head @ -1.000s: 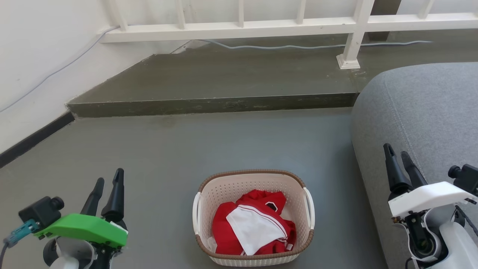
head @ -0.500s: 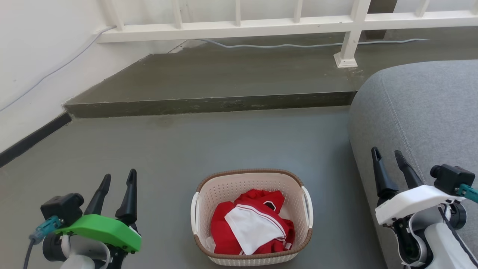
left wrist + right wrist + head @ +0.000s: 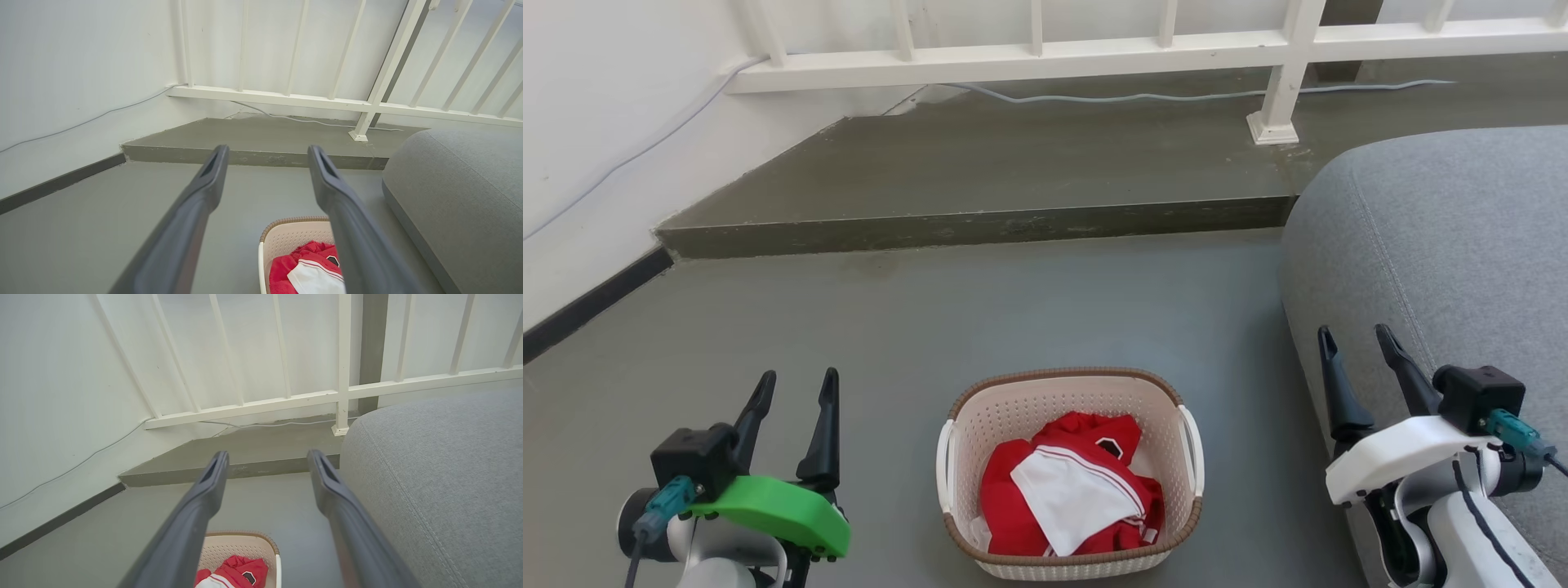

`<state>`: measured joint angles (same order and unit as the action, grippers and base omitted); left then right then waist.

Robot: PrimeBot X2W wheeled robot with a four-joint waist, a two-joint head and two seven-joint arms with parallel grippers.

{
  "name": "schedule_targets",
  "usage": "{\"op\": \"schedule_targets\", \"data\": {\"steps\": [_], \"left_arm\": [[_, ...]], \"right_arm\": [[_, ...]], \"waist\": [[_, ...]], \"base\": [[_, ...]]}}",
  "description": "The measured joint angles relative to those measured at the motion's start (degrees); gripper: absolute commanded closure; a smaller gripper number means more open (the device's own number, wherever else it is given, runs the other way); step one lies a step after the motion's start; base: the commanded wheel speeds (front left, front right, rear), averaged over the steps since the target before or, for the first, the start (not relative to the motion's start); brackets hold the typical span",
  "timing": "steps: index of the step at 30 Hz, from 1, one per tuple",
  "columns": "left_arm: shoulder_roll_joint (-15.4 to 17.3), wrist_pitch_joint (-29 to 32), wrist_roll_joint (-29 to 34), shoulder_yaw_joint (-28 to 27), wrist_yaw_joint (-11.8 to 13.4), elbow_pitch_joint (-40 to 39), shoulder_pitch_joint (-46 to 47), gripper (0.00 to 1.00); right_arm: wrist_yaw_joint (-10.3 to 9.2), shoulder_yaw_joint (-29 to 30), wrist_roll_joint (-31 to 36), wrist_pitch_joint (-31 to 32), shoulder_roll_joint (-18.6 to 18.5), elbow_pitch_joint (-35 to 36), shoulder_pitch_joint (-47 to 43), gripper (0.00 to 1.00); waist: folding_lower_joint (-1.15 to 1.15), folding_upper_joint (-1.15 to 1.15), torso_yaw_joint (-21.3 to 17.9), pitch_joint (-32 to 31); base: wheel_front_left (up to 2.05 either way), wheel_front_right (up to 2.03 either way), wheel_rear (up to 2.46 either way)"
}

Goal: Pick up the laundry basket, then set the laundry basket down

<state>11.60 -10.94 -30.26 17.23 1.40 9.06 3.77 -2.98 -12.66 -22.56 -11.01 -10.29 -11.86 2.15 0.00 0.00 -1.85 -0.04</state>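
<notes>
1. The laundry basket (image 3: 1045,404) sits on the grey floor (image 3: 1013,310) directly in front of the robot, between its two arms. It holds a crumpled red and white garment (image 3: 1070,490), and nothing grips it yet.
2. The left gripper (image 3: 799,377) hovers off the basket's left side, well apart from the white left handle (image 3: 943,461). Its fingers are spread wide with nothing between them.
3. The right gripper (image 3: 1353,331) hangs off the opposite side, in front of the grey sofa (image 3: 1437,245). Its fingers are likewise parted and empty, clear of the right handle (image 3: 1196,445).
4. Judging from this pose, the arms flank the basket so each can come in on its own handle — a two-sided lift should keep the load level.
5. The pick-up looks not yet begun. The next move calls for both grippers to drop and close in on the handles.
6. Risk: the sofa edge lies just beside the right arm, leaving it little room — and uneven grips could tip the basket.
</notes>
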Motion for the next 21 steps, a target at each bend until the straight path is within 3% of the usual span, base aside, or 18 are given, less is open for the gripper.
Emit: {"op": "schedule_targets", "data": {"steps": [13,21], "left_arm": [[0.0,-2.6,7.1,1.3,1.7,0.1,-0.2,0.00],[-0.3,-3.5,8.2,1.1,2.7,1.6,-0.6,0.00]], "right_arm": [[-1.25,-0.7,8.2,-2.4,0.8,0.4,-0.1,0.00],[-1.74,-0.4,10.3,-3.4,1.3,0.3,-0.4,0.00]], "waist": [[0.00,0.00,-0.4,0.0],[0.00,0.00,-0.4,-0.1]], "base": [[0.00,0.00,0.00],[0.00,0.00,0.00]]}}
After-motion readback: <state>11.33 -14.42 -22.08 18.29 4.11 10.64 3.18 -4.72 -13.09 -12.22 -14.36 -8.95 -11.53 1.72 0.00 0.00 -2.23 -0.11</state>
